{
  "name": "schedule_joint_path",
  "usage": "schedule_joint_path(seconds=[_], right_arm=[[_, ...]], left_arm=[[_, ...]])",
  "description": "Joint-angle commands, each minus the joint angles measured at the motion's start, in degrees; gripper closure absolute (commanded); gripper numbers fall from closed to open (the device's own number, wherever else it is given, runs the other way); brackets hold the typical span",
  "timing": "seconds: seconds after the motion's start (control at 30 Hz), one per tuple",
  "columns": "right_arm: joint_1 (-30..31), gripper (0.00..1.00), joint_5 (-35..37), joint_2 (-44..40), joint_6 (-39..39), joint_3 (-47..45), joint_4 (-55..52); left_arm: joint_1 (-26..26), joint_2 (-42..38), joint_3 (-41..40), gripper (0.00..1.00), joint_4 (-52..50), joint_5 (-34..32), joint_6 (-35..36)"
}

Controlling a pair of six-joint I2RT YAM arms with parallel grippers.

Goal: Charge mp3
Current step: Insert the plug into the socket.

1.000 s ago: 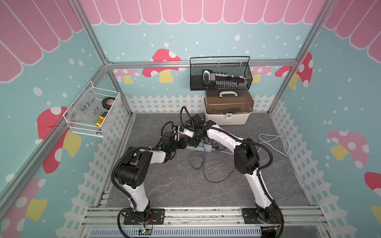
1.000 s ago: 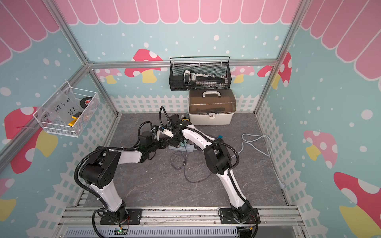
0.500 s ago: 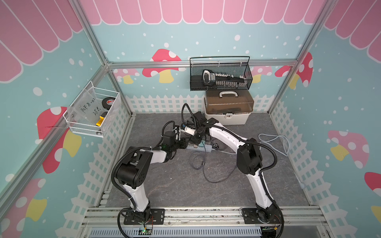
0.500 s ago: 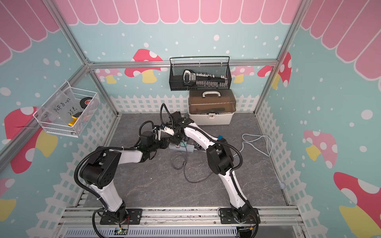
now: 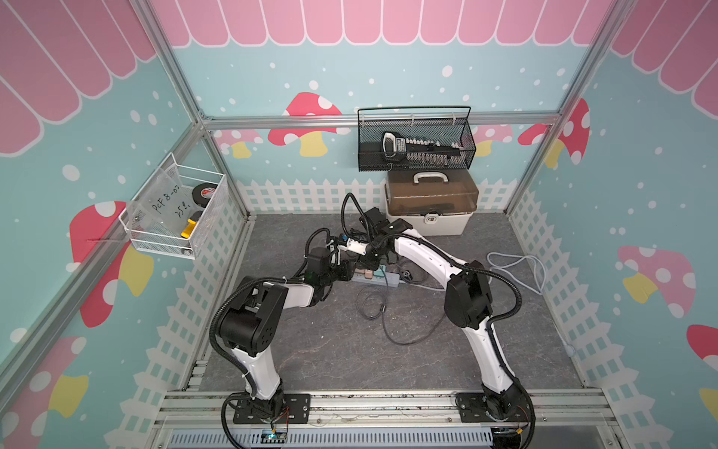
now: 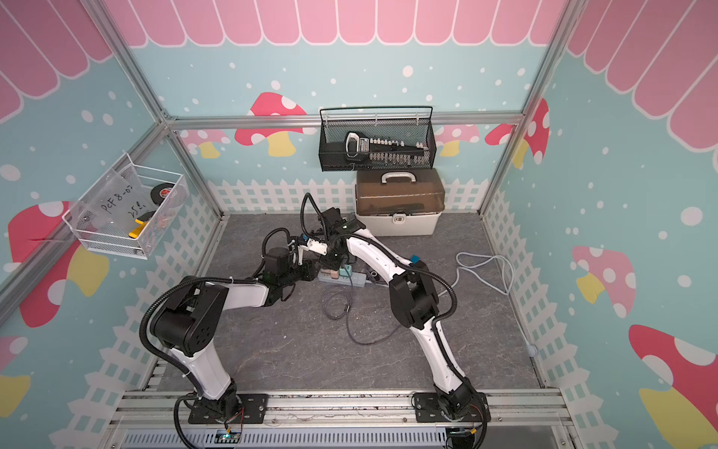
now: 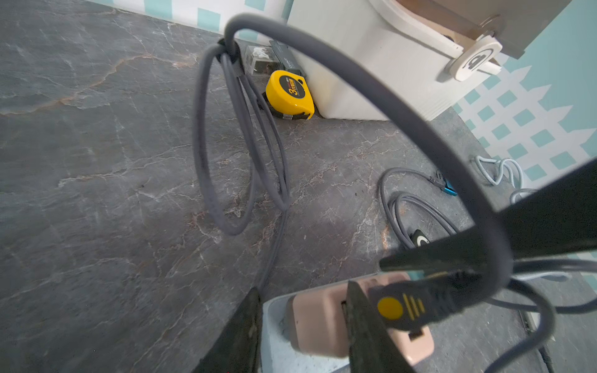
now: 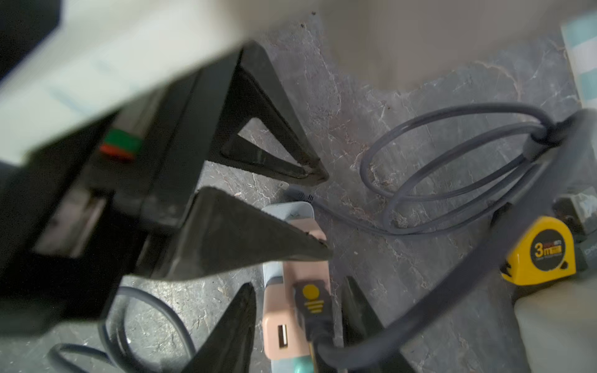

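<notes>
1. My left tool (image 7: 303,286) stands half open at the left-arm end of the pale grey plastic power strip (image 5: 391,281). One finger lies across the pink block-shaped charger (image 7: 318,323) sitting on the strip, and the other is just past the strip's end.
2. My right tool (image 8: 297,282) closely flanks the charger and the dark grey USB plug with a yellow dot (image 8: 311,300). I cannot tell whether it pinches them.
3. The small black mp3 player with a white ring (image 7: 420,240) lies on the grey stone-look desk (image 5: 311,350), just off the strip's opposite end.
</notes>
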Motion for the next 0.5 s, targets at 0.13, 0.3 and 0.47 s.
schedule_joint_path(seconds=[0.13,0.3,0.47], right_arm=[[-0.2,0.71,-1.0,3.6,-1.7,4.6,-3.6],[-0.2,0.79,-0.1,5.7,-3.2,7.7,-8.1],[-0.2,0.80,2.1,7.5,-4.0,10.2,-12.2]], left_arm=[[-1.5,0.2,-1.8,0.60,-8.6,0.8,2.7],[-1.6,0.4,-1.8,0.60,-8.8,1.0,2.9],[-1.6,0.7,-1.8,0.60,-8.7,1.2,2.8]])
